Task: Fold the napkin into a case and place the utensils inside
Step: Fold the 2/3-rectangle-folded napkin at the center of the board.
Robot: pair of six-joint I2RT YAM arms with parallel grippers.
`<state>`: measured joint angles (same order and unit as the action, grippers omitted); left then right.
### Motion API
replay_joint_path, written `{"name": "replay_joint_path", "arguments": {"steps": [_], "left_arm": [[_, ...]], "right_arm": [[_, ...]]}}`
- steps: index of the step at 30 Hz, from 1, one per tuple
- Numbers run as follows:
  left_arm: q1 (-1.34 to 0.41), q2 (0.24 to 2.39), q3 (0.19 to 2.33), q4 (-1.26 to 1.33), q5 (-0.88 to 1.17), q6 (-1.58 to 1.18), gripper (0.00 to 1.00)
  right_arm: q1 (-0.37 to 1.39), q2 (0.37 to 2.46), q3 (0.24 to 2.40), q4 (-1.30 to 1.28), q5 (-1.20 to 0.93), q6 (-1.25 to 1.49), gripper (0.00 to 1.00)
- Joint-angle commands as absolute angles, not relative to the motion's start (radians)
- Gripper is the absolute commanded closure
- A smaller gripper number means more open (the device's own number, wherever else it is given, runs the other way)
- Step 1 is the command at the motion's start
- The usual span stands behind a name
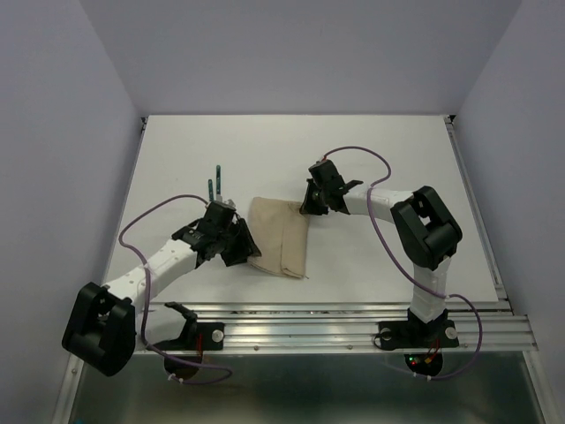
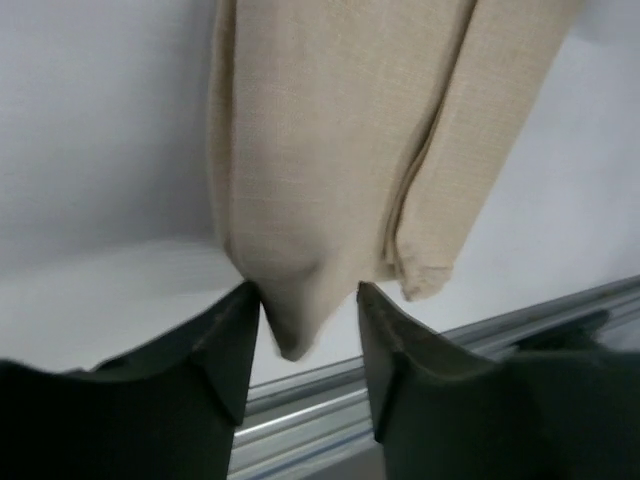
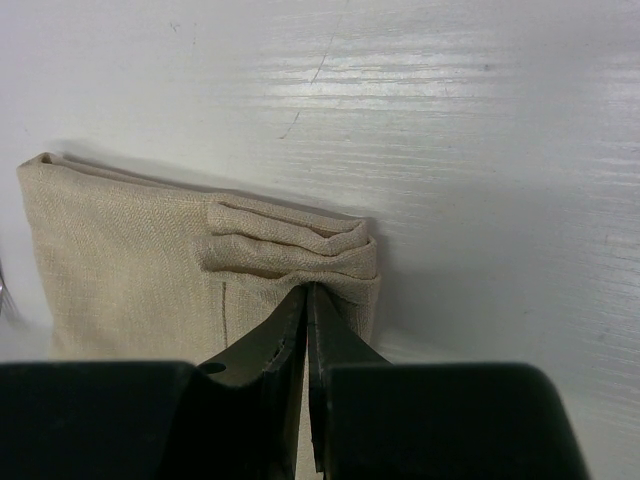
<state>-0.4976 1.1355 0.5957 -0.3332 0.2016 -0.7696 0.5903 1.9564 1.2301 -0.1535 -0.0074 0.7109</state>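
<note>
Napkin (image 1: pixel 281 237) lies folded on the bench (image 1: pixel 397 177), long axis near-to-far. Left gripper (image 2: pixel 308 295) stands part-open astride its near-left corner; right gripper (image 3: pixel 307 295) is pinched shut on the far-right corner.

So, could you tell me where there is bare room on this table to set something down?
The far strip of the table behind the napkin is bare, as is the right side beyond the right arm. It is crowded mid-left, where utensils, left gripper and right gripper cluster at the napkin.
</note>
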Motion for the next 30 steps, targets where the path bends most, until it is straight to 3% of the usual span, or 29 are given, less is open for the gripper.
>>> {"name": "replay_joint_path", "arguments": {"steps": [1, 4, 7, 14, 21, 30], "left_arm": [[-0.502, 1.152, 0.633, -0.333, 0.256, -0.744, 0.37], [-0.5, 1.225, 0.673, -0.339, 0.262, -0.742, 0.32], [-0.492, 1.232, 0.762, -0.417, 0.087, -0.747, 0.32], [-0.434, 1.348, 0.977, -0.454, -0.083, -0.677, 0.34], [-0.39, 1.555, 1.101, -0.393, -0.083, -0.615, 0.35], [-0.39, 1.738, 1.132, -0.292, 0.029, -0.56, 0.46]], "right_arm": [[0.597, 1.997, 1.23, -0.255, -0.006, 0.695, 0.91], [0.597, 2.002, 1.233, -0.256, -0.009, 0.696, 0.9], [0.597, 2.0, 1.236, -0.261, -0.012, 0.69, 0.9], [0.597, 1.991, 1.246, -0.275, -0.006, 0.683, 0.9], [0.597, 1.99, 1.255, -0.288, -0.005, 0.681, 0.9], [0.597, 1.988, 1.249, -0.288, -0.005, 0.683, 0.9]]}}
